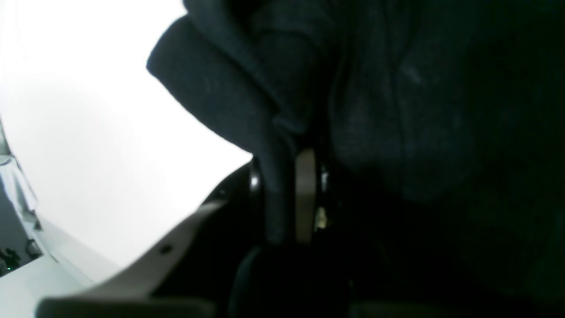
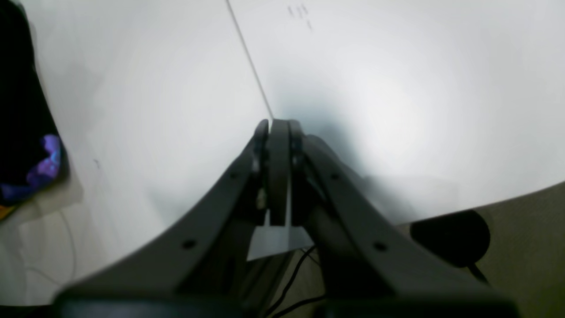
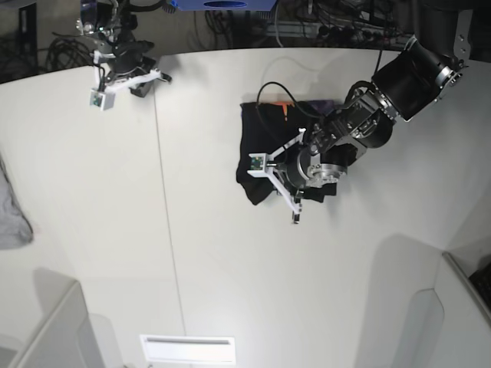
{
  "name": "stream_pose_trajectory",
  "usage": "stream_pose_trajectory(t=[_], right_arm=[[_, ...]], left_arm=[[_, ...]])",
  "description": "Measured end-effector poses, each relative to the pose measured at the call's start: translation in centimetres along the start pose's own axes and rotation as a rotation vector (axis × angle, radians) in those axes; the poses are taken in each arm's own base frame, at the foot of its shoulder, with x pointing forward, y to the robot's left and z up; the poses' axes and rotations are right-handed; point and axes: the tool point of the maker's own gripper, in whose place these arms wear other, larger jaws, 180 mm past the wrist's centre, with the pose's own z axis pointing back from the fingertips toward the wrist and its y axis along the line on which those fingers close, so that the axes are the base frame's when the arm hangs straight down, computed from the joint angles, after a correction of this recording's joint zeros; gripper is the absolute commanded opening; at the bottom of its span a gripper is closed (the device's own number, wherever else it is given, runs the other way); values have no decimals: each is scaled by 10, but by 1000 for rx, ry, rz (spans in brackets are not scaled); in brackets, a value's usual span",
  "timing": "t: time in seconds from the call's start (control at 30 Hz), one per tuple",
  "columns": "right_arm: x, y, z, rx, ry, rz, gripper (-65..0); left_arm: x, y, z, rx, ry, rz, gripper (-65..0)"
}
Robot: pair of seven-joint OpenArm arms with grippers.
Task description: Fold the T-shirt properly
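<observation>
A wide white table [image 3: 192,253] fills the base view, with a thin seam running down it left of centre. On it, a little right of centre and toward the far edge, lies the T-shirt [image 3: 257,142], black and already gathered into a compact, roughly squared bundle; a small orange tag shows at its far edge. A light grey cloth [image 3: 11,215] lies well apart at the table's left edge.

My left arm reaches in from the far right corner and sits over the near right part of the bundle. In my left wrist view, my left gripper [image 1: 284,194] is clamped narrow on a thick fold of the black fabric, which bunches up and away from the jaws, with the rest of the shirt dark at the right.

My right gripper [image 2: 278,132] is parked at the far left corner of the table, jaws pressed together on nothing, with only a sliver of the shirt and its purplish patch at the left edge of that view.

My judgement: this is a late fold. To do it well I should keep the pinch firm, carry the fold low and straight across, lay its edge flush with the opposite edge, and release only once it lies flat, so the layers beneath do not drag.
</observation>
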Motion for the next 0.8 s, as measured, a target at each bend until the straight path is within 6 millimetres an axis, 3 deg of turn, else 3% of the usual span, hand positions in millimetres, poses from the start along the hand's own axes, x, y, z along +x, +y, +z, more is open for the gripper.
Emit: stream_pose_trajectory(t=[0.27,0.8], right_arm=[[3,2,-1,4,-7,0,-650],[15,7,-4,16,-35,4,-650]], left_arm=[[20,12,-14,14,-4,13,-650],[20,17,-12,17,-10,14,-650]])
